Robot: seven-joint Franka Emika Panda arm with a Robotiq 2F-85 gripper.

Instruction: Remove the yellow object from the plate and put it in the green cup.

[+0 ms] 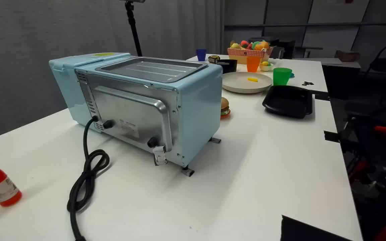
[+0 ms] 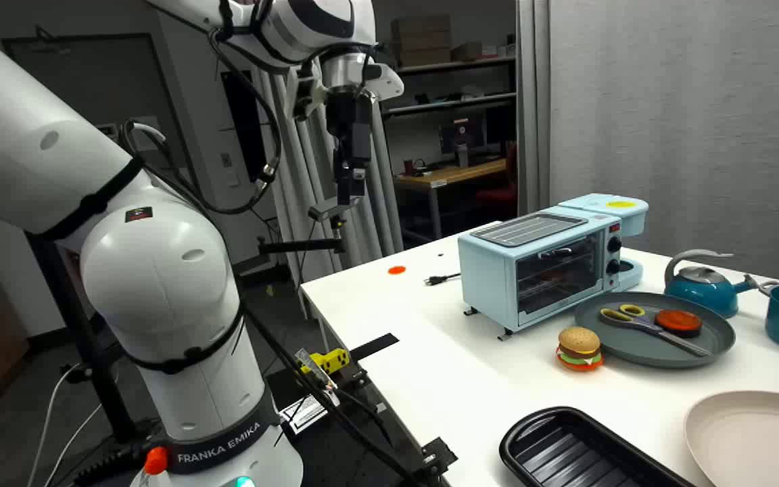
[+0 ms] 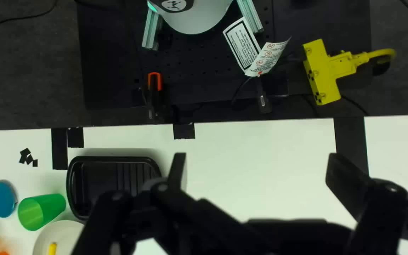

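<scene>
The yellow object (image 1: pixel 252 79) is a small stick lying on the round pale plate (image 1: pixel 238 84). In the wrist view the yellow object (image 3: pixel 52 249) and plate (image 3: pixel 64 230) show at the lower left, partly cut off. The green cup (image 1: pixel 281 76) stands beside the plate, and also shows in the wrist view (image 3: pixel 43 210). In an exterior view the plate (image 2: pixel 761 433) is cut off at the lower right; the yellow object and cup are out of view. My gripper (image 3: pixel 256 157) is open and empty, high above the table's edge (image 2: pixel 351 189), well away from the plate.
A black ridged tray (image 3: pixel 113 177) lies near the cup and plate. A light blue toaster oven (image 2: pixel 531 264) stands on the table with a toy burger (image 2: pixel 579 348) by it. An orange cup (image 1: pixel 253 63), a black dish (image 1: pixel 228 66) and a basket (image 1: pixel 246 55) stand behind the plate.
</scene>
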